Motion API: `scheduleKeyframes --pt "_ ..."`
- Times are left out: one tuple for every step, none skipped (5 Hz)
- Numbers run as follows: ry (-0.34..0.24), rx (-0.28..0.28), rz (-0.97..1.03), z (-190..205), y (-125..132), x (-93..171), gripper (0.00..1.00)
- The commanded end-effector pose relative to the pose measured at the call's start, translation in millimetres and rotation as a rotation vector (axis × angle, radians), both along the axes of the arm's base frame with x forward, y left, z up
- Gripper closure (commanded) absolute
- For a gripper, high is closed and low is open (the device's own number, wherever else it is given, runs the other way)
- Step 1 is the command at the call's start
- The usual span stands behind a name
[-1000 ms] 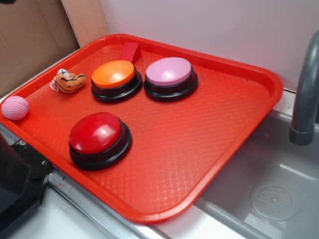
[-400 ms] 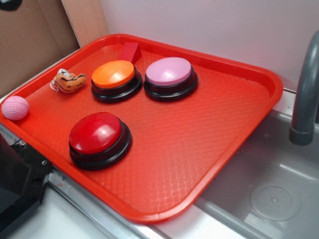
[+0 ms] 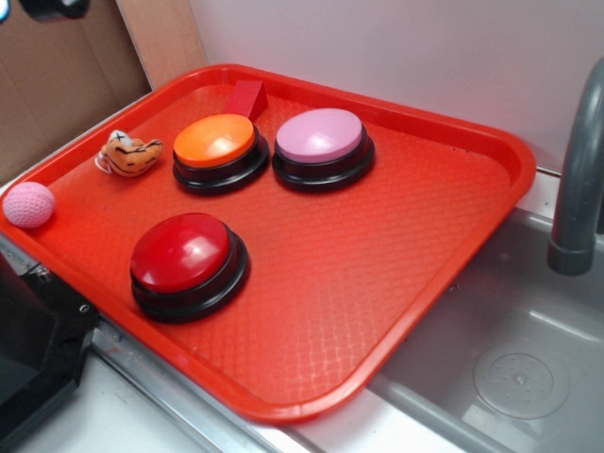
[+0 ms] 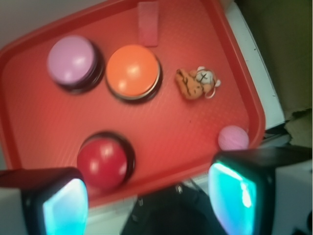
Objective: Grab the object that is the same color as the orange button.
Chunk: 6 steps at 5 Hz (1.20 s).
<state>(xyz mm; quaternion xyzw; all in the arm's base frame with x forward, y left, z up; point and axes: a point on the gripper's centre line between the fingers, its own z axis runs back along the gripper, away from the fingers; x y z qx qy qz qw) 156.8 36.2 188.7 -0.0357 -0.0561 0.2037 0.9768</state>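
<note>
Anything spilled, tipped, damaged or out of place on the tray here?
Nothing stands out. The three buttons sit upright on the red tray, the tiger toy lies beside the orange button, and the pink ball rests at the tray's edge.

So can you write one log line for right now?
end effector: open, high over tray | tiger toy: untouched, beside orange button | grab: not started

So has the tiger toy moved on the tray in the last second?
No. The tiger toy lies where it was, just left of the orange button in the exterior view, apart from it.
</note>
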Motion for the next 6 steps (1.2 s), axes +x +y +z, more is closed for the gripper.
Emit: scheduleKeyframes --pt "-0.106 0.004 0.302 -32 44 25 0.00" --pt "-0.145 0.022 0.551 -61 69 29 0.00" --pt "-0.190 0.063 0.794 -89 89 35 0.00" --pt "-0.178 0.095 0.925 -108 100 39 0.00" --pt "-0.140 0.093 0.959 -137 100 43 0.00" --pt "-0.104 0.051 0.956 -153 93 40 0.00"
